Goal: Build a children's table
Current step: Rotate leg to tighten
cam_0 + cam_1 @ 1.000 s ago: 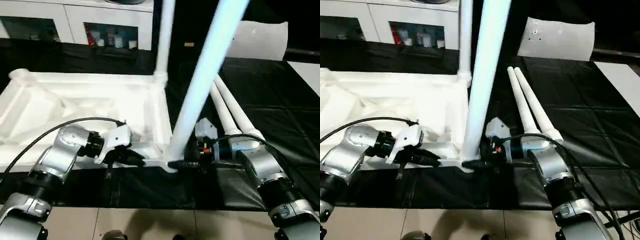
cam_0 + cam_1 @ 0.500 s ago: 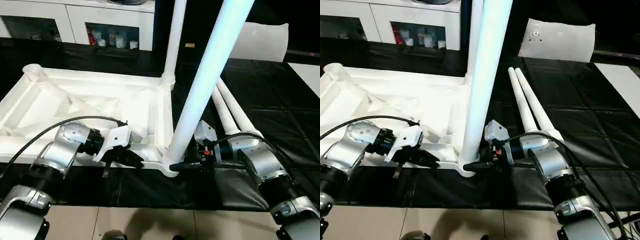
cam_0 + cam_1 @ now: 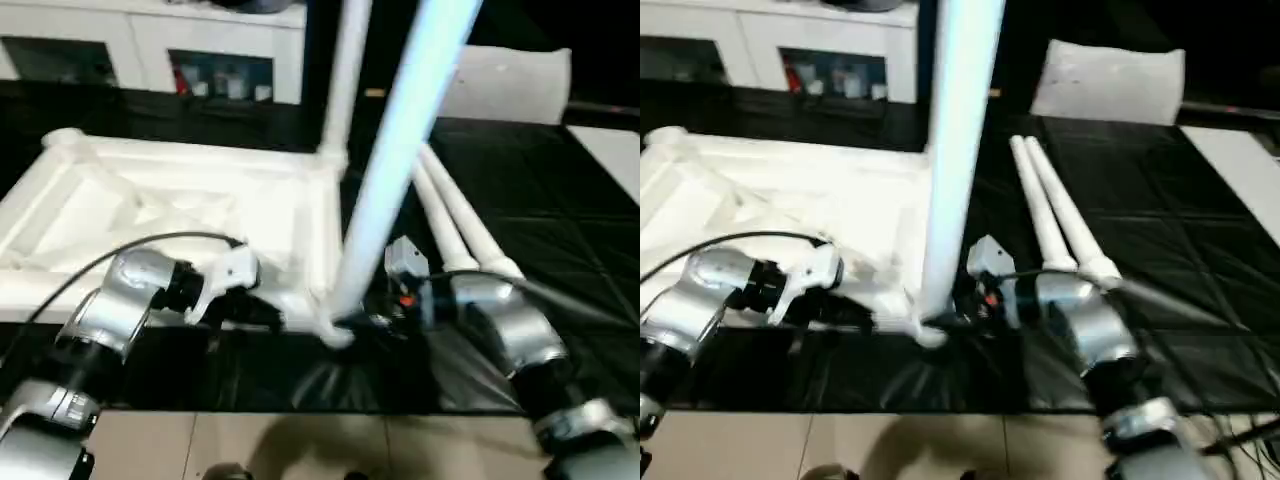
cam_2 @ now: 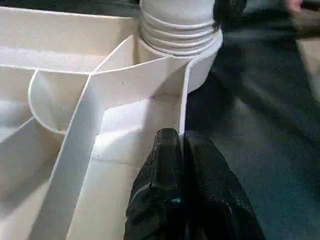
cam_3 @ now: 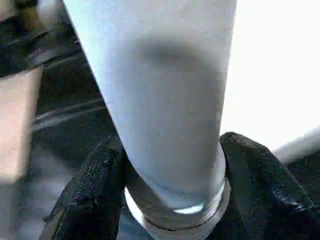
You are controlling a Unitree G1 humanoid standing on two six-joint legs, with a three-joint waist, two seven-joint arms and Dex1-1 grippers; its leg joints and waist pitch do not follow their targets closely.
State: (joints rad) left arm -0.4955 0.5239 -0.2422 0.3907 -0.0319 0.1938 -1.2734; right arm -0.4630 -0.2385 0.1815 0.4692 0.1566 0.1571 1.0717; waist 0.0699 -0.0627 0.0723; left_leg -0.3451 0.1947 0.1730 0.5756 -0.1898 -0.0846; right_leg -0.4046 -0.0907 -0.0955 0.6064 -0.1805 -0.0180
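The children's table top [image 3: 150, 200] lies upside down on a black mat, ribs up. One white leg [image 3: 345, 80] stands in its far right corner socket. A second leg [image 3: 400, 150] stands tilted in the near right socket. Two more legs [image 3: 460, 215] lie side by side on the mat to the right. My left gripper [image 3: 265, 315] is shut on the top's thin near rim [image 4: 182, 115], just left of that near socket. My right gripper [image 3: 350, 322] grips the near leg's base [image 5: 170, 125], one black finger [image 5: 100, 185] on each side.
A flat whitish plastic bag [image 3: 510, 85] lies at the back right of the black mat [image 3: 560, 200]. White cabinets [image 3: 150, 50] stand behind the table top. Beige floor [image 3: 300, 445] shows past the mat's near edge.
My right gripper's fingers have narrowed onto the base of the near leg. The left gripper keeps its hold on the rim. The camera has shifted a little.
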